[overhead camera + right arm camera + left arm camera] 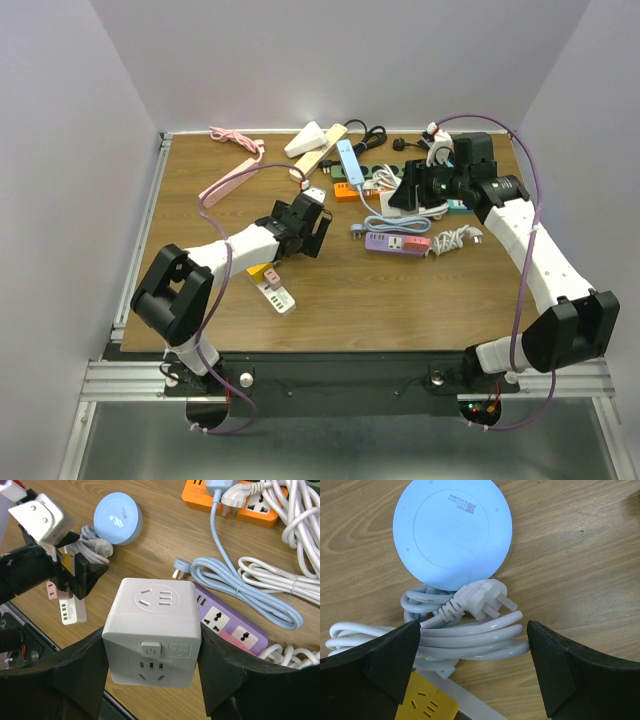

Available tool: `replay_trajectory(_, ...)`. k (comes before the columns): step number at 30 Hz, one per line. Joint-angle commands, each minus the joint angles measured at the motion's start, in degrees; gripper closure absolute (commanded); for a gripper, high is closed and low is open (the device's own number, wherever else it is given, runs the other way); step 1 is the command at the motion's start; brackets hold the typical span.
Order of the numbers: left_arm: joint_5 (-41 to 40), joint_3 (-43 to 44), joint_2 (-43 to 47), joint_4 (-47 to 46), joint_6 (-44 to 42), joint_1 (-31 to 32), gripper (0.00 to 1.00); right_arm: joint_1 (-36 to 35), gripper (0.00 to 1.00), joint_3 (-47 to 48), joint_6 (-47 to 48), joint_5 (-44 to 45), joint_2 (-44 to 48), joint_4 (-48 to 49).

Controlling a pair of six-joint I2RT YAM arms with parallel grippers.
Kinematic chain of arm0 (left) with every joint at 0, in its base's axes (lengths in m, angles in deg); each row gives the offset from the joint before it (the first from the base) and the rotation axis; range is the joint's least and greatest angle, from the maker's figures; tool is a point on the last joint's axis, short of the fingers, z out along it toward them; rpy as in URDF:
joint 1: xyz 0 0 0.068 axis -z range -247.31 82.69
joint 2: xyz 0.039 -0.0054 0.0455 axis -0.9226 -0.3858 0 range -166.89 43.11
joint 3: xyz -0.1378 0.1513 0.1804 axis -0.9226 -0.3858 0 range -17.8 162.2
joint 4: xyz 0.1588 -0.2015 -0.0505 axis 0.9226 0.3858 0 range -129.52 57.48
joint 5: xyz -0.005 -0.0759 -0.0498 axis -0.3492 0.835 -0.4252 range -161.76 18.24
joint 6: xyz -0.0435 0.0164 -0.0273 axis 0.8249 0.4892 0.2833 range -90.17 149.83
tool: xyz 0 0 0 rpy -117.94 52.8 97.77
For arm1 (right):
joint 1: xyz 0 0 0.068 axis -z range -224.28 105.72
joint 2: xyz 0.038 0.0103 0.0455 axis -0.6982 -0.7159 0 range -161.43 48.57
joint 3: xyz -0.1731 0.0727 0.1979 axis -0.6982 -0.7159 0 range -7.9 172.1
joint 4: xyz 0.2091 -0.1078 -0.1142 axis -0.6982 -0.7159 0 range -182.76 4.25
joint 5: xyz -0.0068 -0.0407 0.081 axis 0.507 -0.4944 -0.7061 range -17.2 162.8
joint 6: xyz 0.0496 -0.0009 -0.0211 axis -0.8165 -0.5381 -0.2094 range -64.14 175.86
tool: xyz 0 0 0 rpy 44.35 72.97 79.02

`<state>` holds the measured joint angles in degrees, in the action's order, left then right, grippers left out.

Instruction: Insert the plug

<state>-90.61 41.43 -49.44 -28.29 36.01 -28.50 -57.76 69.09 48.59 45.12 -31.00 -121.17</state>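
Note:
My right gripper (152, 631) is shut on a white cube socket (156, 599) and holds it above the table, a three-pin outlet on its top face and another below a power button. In the top view it (408, 190) is at the back right. My left gripper (472, 630) is open and empty over a coiled white cable (470, 640). The cable's white three-pin plug (481, 598) lies just beyond the fingertips, next to a round light-blue hub (452, 530). In the top view the left gripper (305, 222) is mid-table.
A yellow-faced white power strip (427, 704) lies under the left finger. A purple strip (226, 623), a light-blue cable coil (240, 582) and an orange strip (235, 502) lie beyond the cube. More strips and cables crowd the table's back (345, 160).

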Motion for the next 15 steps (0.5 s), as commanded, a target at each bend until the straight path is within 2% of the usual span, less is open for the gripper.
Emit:
replay_trajectory(1, -4.3, 1.3, -1.0, 2.9, -1.2, 1.8, 0.02, -0.1, 1.0, -0.1, 1.0, -1.3, 2.2, 4.3)
replay_trajectory(3, -4.7, 0.6, -1.5, 3.1, -1.0, 2.0, 0.02, -0.1, 0.99, 0.0, 1.0, -1.1, 2.2, 4.4)
replay_trajectory(5, -4.9, 0.6, -1.8, 3.6, -0.5, 2.0, 0.13, -0.1, 1.0, 0.1, 1.0, -1.1, 2.1, 4.5)
replay_trajectory(6, -5.4, 0.8, -1.9, 4.2, -0.1, 1.9, 0.4, -0.1, 0.99, 0.2, 1.0, -1.1, 2.0, 4.6)
replay_trajectory(7, -5.8, 1.0, -2.0, 4.2, 0.4, 2.0, 0.55, -0.1, 1.0, 0.4, 1.0, -1.1, 1.9, 4.5)
replay_trajectory(8, -6.0, 1.2, -2.0, 4.3, 0.3, 2.0, 0.85, -0.1, 1.0, 0.3, 0.9, -1.0, 1.9, 4.6)
replay_trajectory(9, -6.2, 1.4, -2.0, 4.4, 0.2, 2.0, 0.98, -0.1, 1.0, 0.4, 0.9, -0.9, 1.9, 4.7)
replay_trajectory(15, -9.0, 4.9, -2.0, 6.5, 0.2, 2.0, 1.0, -0.1, 1.0, 0.1, 0.9, -0.4, 1.8, 4.7)
